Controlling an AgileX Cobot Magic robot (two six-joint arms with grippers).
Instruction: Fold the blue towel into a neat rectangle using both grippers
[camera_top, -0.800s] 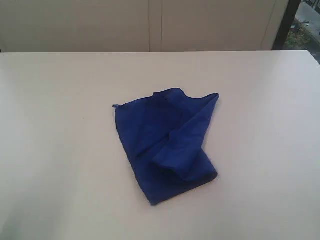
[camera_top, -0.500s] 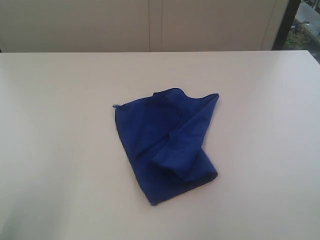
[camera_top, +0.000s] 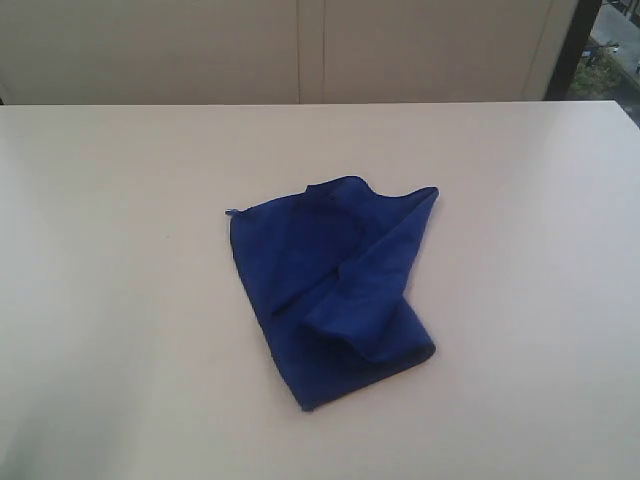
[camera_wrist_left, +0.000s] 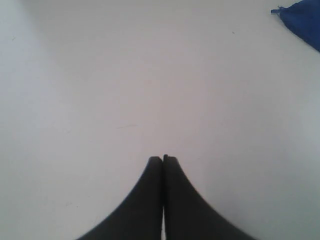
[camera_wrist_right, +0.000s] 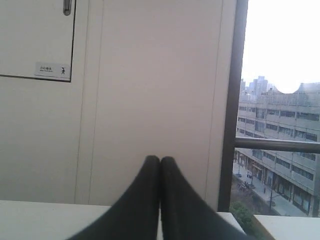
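Blue towel (camera_top: 330, 290) lies rumpled on table (camera_top: 120, 300); wall label (camera_wrist_right: 52, 70) writing unreadable.

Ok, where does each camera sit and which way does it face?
Exterior: raised off the arms, looking down across the table at the blue towel; no arm shows.
Left wrist: looks down at bare table past the shut left gripper.
Right wrist: faces level at wall and window past the shut right gripper.
Shared: exterior and left wrist both show the blue towel.

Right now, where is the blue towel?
In the exterior view the blue towel lies loosely folded near the middle of the table; the left wrist view catches one corner.
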